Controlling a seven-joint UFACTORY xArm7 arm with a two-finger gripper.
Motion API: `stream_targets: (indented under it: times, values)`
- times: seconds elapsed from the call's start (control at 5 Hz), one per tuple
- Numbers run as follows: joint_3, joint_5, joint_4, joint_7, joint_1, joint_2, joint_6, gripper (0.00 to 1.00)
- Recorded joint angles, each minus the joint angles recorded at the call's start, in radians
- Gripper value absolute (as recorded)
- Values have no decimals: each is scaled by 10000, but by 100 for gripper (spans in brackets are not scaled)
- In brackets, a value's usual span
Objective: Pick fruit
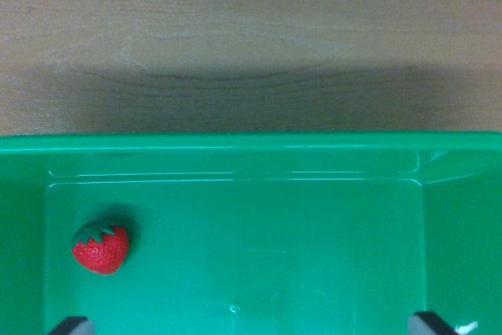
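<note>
A red strawberry (101,247) with a green leafy cap lies on the floor of a green plastic bin (251,143), toward the wrist view's left. Only the tips of my gripper (252,325) show, at the bottom edge of the picture. One dark fingertip (70,325) sits just below the strawberry and the other (434,324) is far off at the right. The fingers stand wide apart and nothing is between them. The strawberry is not touching either finger.
The bin's far wall runs across the middle of the view, and its right wall (463,225) rises at the right. Beyond the bin lies a light wooden tabletop (251,37), with the bin's shadow along it.
</note>
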Motion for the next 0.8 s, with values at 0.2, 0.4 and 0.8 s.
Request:
stream_targets:
  times: [0.2, 0.4, 0.8]
  values:
    - [39, 3, -232, -81, 77, 132, -377, 0]
    - [39, 3, -232, -81, 77, 132, -377, 0]
    - [79, 6, -468, -164, 156, 266, -760, 0]
